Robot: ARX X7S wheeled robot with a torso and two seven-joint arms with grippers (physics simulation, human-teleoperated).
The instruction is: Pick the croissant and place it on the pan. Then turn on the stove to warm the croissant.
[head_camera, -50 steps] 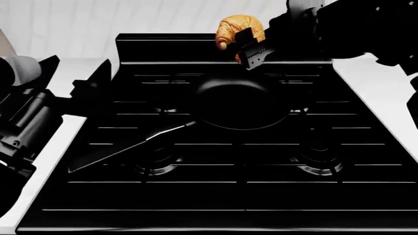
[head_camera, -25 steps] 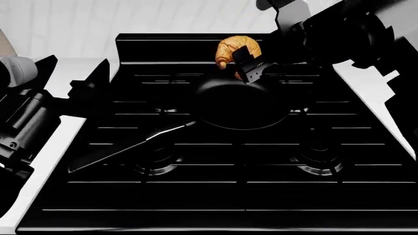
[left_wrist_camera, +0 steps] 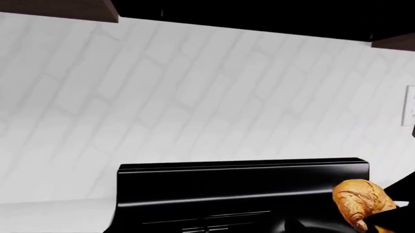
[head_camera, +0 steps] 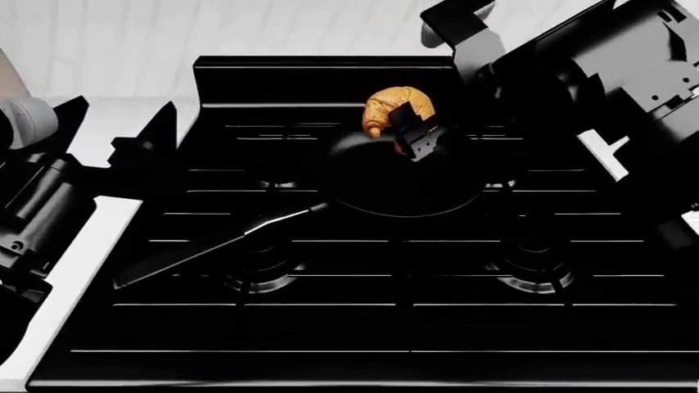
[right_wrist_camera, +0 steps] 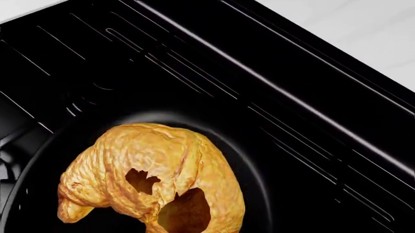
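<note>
The right end effector (head_camera: 413,131) has carried the croissant (head_camera: 394,106) down from the backguard to over the pan's (head_camera: 404,176) far rim.

You had no readable text in any view: no words, brand marks, numbers or signs showed on the stove (head_camera: 415,270), the pan (head_camera: 404,176), the wall or your arms.
</note>
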